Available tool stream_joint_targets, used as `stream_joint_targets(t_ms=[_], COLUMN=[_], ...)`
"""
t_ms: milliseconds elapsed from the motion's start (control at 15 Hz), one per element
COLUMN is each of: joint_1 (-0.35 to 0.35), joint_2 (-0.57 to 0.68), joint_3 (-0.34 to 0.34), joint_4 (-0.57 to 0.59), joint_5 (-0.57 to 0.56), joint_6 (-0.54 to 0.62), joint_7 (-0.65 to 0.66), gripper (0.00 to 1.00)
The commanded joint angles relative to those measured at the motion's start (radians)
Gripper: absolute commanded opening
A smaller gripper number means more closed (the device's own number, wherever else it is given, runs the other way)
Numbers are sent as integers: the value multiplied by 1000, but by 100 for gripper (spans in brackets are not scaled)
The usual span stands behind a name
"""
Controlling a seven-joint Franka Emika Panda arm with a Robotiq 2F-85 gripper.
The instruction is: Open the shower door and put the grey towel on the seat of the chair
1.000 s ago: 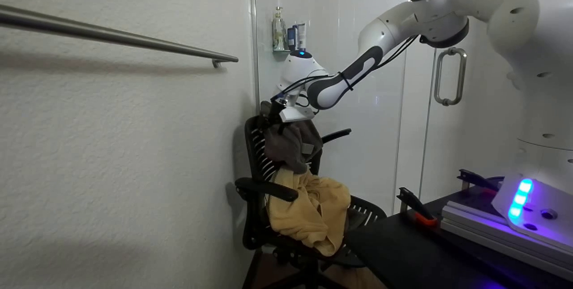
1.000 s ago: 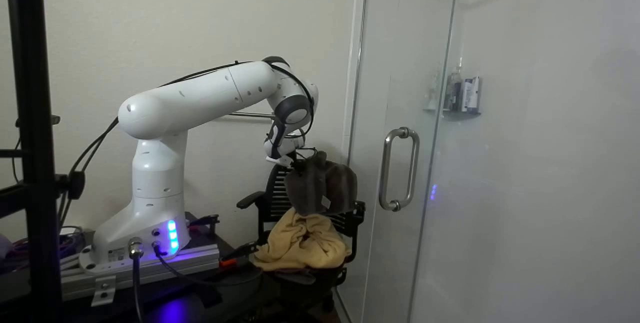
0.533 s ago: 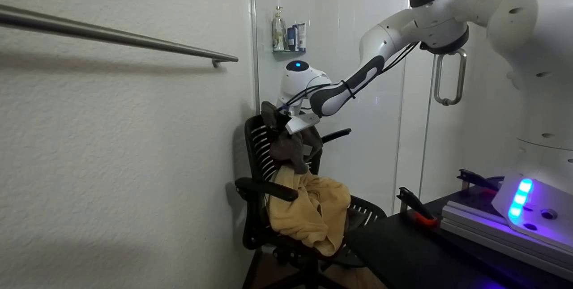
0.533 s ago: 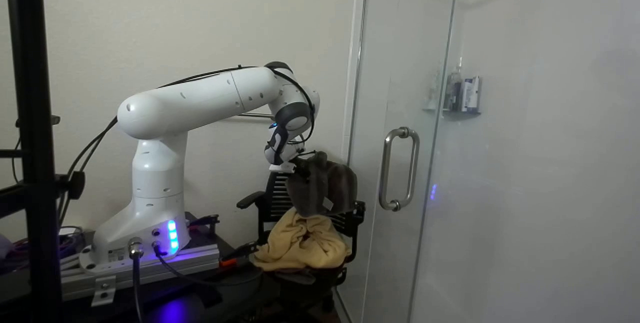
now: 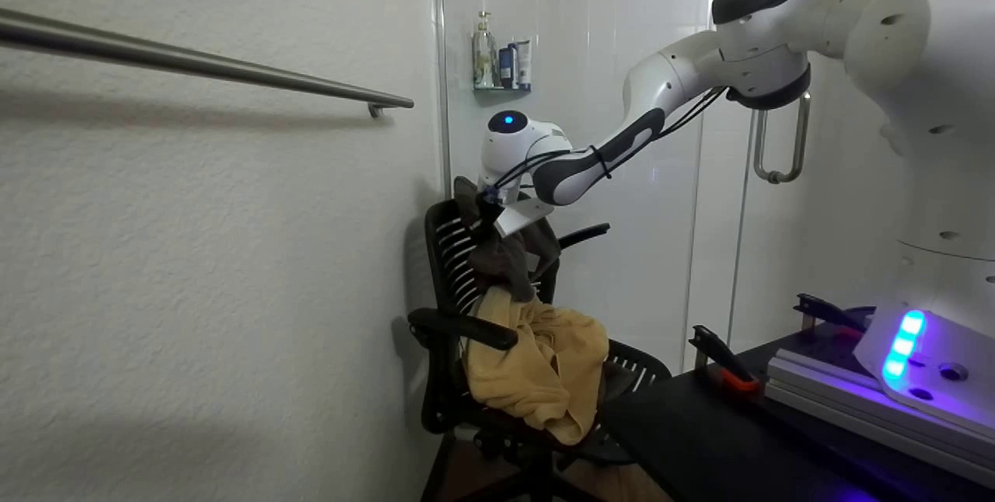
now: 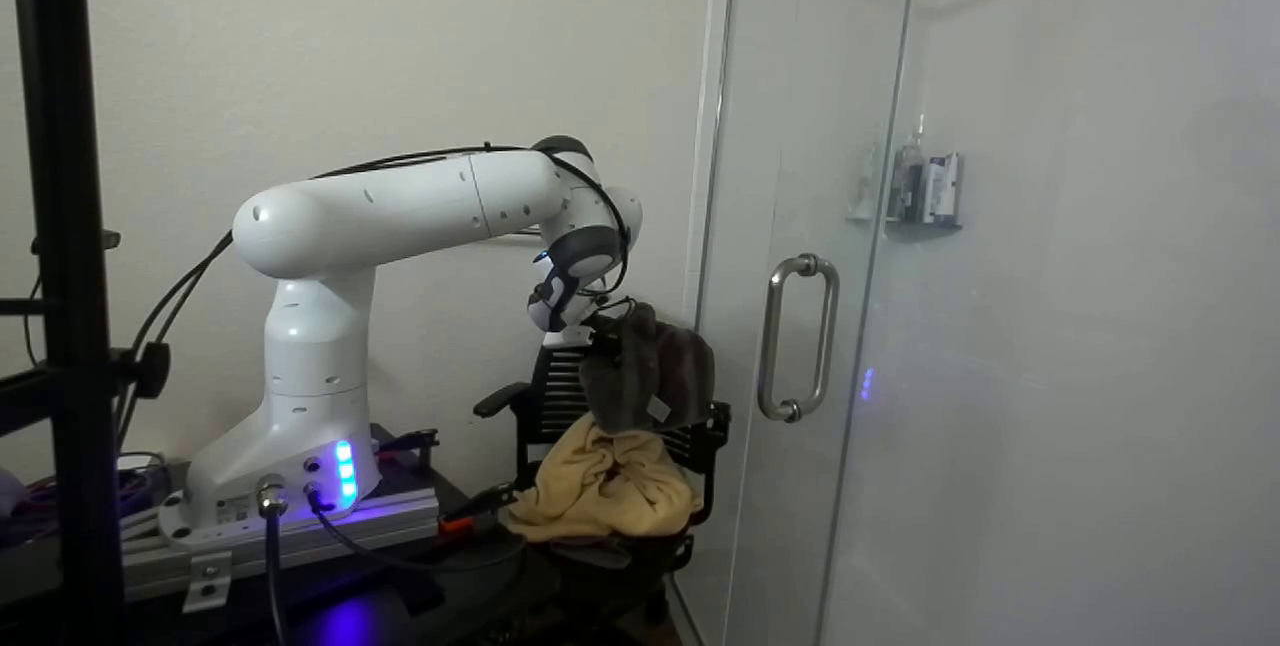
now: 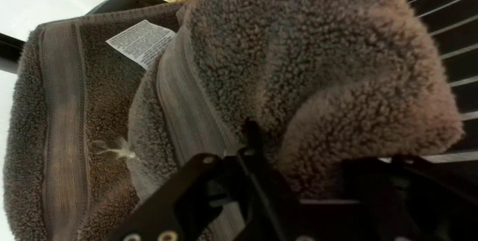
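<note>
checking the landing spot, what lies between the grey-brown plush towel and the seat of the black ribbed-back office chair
A rumpled mustard-yellow cloth lies between the towel and seat, in both exterior views; anything beneath it is unclear.

In an exterior view, the wall (image 5: 233, 269) stood close left of the chair (image 5: 464, 327), the table (image 5: 699, 424) near right; just over the yellow cloth (image 5: 556, 374), at its front, the air was free.

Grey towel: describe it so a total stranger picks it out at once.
Find the black office chair. Bunched at its slatted backrest, above the yellow cloth, is the grey towel. Unlike that neighbour, it is dark grey-brown, with a white label showing.
</note>
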Motion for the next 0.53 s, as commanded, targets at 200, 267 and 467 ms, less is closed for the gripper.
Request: stream_joint_targets(t_ms=[200, 267, 467], joint_1=[-119, -152, -282], joint_2=[-24, -11, 17], joint_3=[129, 157, 274], joint_4=[-24, -41, -102], joint_5=[22, 47, 190], joint_6=[-95, -109, -146], joint_7=[-65, -78, -147], gripper=[0, 0, 1])
